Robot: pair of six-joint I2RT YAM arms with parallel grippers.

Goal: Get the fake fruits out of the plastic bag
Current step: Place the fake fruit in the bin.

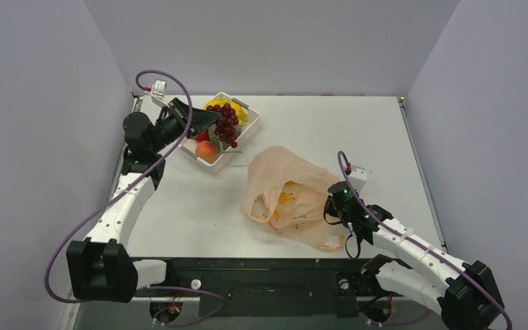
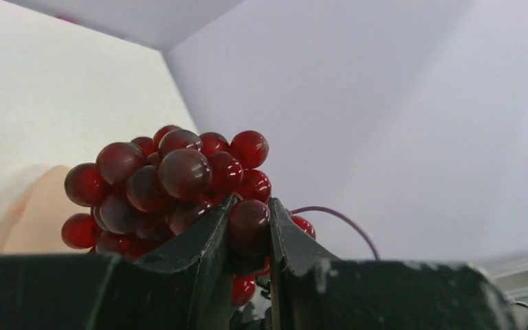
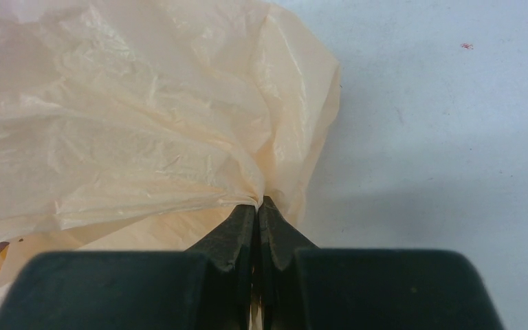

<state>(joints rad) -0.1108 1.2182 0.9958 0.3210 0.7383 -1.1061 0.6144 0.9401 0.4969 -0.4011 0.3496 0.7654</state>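
Between the left tool's (image 2: 251, 206) fingers: one berry of the grape bunch (image 2: 172, 175), pinched, with the rest of the cluster heaped just beyond the tips. From the top view the bunch hangs straight below this tool, long axis running down toward the white basket (image 1: 242, 143) directly underneath. I can't tell whether the lowest grapes touch it.

Beside the bunch in the basket are a yellow fruit (image 1: 216, 105) and a peach (image 1: 207, 149).

Right tool (image 3: 257, 204) is clenched tight on a gathered fold of the plastic bag (image 3: 110, 137), and the bag billows ahead of it and to its left. A yellow patch shows through the film (fruit or print, can't tell).

Judgement: the coming move belongs to the left arm, by far the nearer. It needs a short lowering into the basket, then release. The right arm is well apart, only anchoring the bag.

The surface is a pale, smooth tabletop (image 1: 344, 130), with plain grey walls on three sides.
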